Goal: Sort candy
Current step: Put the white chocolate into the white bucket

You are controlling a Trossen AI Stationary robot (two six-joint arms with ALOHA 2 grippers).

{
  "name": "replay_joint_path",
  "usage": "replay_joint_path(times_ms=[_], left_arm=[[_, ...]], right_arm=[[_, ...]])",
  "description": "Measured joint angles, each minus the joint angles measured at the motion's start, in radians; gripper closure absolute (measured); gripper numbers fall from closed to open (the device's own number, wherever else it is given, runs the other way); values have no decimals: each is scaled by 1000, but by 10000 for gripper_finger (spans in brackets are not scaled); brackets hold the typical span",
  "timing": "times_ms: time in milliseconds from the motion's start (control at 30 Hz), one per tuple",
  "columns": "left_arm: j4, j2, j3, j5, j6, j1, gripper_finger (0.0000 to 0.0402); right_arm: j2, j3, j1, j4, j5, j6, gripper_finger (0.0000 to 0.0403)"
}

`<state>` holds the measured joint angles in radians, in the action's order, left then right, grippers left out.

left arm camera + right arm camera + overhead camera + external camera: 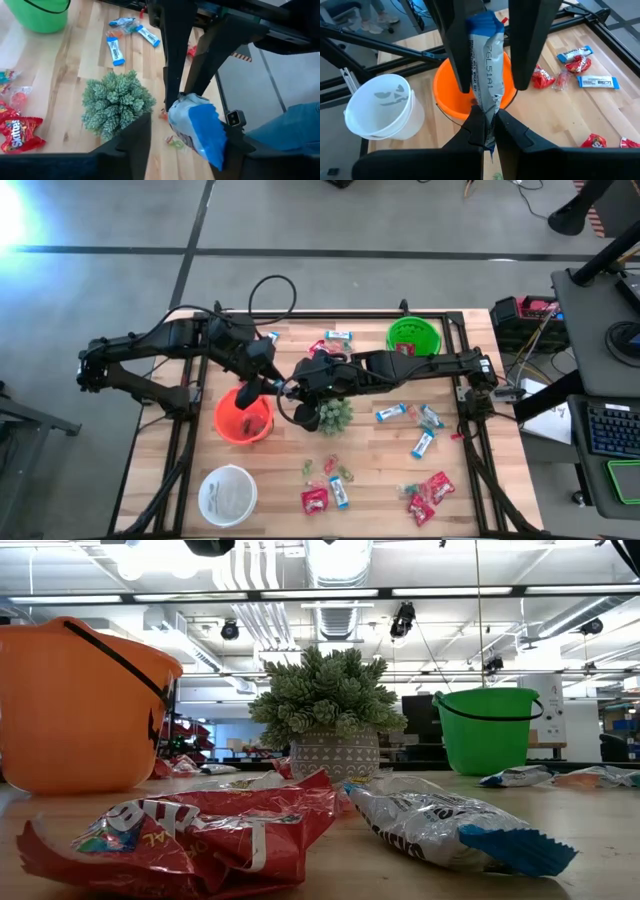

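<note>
Two pincers [489, 137] meet on one bar [485, 75].

We see one blue-and-white bar [484, 75] hanging upright above the orange bowl [506, 95], pinched at its lower end. Most of the other candy [420, 442] lies loose on the wood — red packets [314, 500] at the near edge, blue-and-white bars further right, several more at the far side.

An orange bowl [243, 417] is seen near the left edge of the table [370, 490], a white bowl [227, 494] at its front left corner, a green bowl [413, 336] at the back. Both grippers are met above the orange bowl's rim, beside a spiky plant [334, 415]. Candy [424, 498] is scattered towards the front right.
</note>
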<state>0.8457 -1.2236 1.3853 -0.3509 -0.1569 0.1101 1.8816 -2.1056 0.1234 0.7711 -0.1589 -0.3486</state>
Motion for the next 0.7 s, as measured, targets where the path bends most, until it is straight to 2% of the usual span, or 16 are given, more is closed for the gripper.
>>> replay_joint_path(times_ms=[267, 400, 533, 700], left_arm=[[1, 0, 0, -12, 25, 0, 352], [2, 0, 0, -12, 7, 0, 386], [2, 0, 0, -19, -18, 0, 383], [1, -2, 5, -55, -34, 1, 333]], right_arm=[[0, 0, -1, 1, -2, 0, 390], [0, 0, -1, 2, -2, 0, 390], [0, 0, -1, 1, 0, 6, 390], [0, 0, 1, -8, 3, 9, 390]])
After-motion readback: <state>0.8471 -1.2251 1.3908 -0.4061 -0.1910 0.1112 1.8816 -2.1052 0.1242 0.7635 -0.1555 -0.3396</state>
